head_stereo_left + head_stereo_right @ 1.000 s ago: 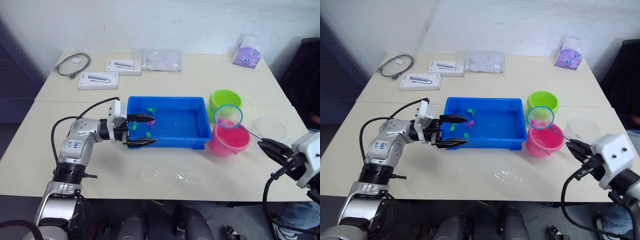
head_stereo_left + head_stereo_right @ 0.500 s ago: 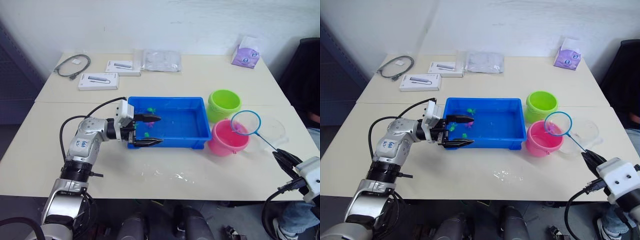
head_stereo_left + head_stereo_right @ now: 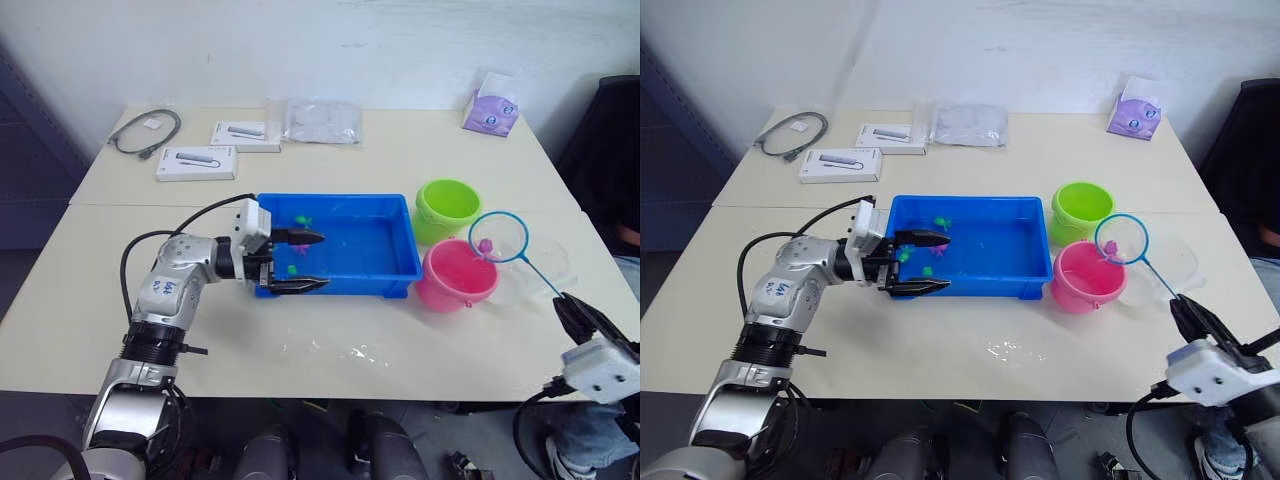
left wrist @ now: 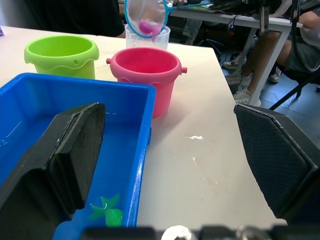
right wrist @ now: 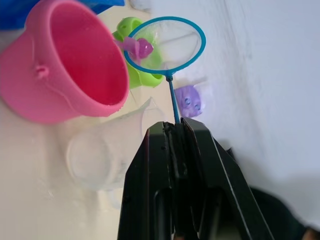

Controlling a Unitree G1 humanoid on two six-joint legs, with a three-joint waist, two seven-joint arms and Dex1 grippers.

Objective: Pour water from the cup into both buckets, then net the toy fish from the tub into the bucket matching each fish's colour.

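Observation:
The blue tub sits mid-table with green toy fish and a pink one in shallow water. My left gripper is open, its fingers on either side of the tub's near-left corner. To the tub's right stand the lime green bucket and the pink bucket, with the clear cup to the right of the pink one. My right gripper is shut on the net's thin handle. The net's blue hoop hangs over the pink bucket's right rim with a pink fish in it.
Two white boxes, a grey cable, a clear plastic bag and a purple tissue pack lie along the far side. Water drops spot the table in front of the tub. A dark chair stands at the right.
My right gripper has drawn back toward the table's near-right corner, carrying the net's hoop rightward from above the bucket's back rim to its right rim. The left arm has hardly moved.

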